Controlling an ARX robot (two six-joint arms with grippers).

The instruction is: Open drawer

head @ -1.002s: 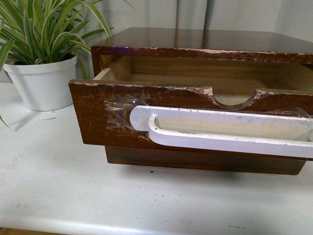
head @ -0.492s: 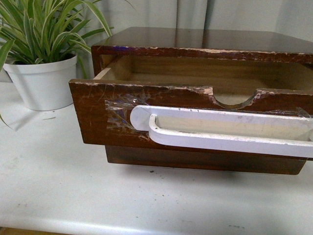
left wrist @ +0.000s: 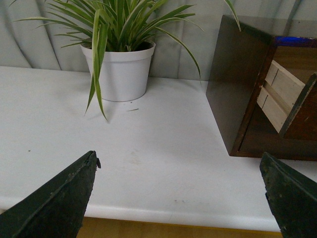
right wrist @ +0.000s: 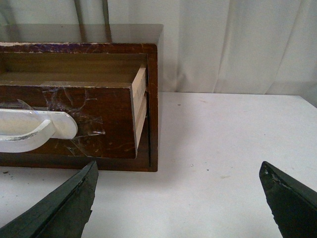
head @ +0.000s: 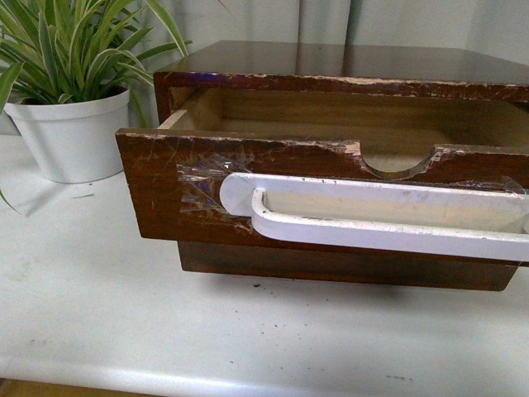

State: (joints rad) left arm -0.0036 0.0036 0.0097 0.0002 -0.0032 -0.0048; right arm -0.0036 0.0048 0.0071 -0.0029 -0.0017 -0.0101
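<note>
1 scratched wooden drawer (head: 207, 194) stands pulled out.

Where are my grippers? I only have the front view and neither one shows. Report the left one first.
Observer: The left gripper is open and empty. It is over bare table, off the left side of the cabinet, and faces the plant pot.
Operator: Now the right one. Place it against the handle.
Observer: The right gripper is open too and holds nothing. The right end of the white handle on the drawer lies ahead of it, untouched.
</note>
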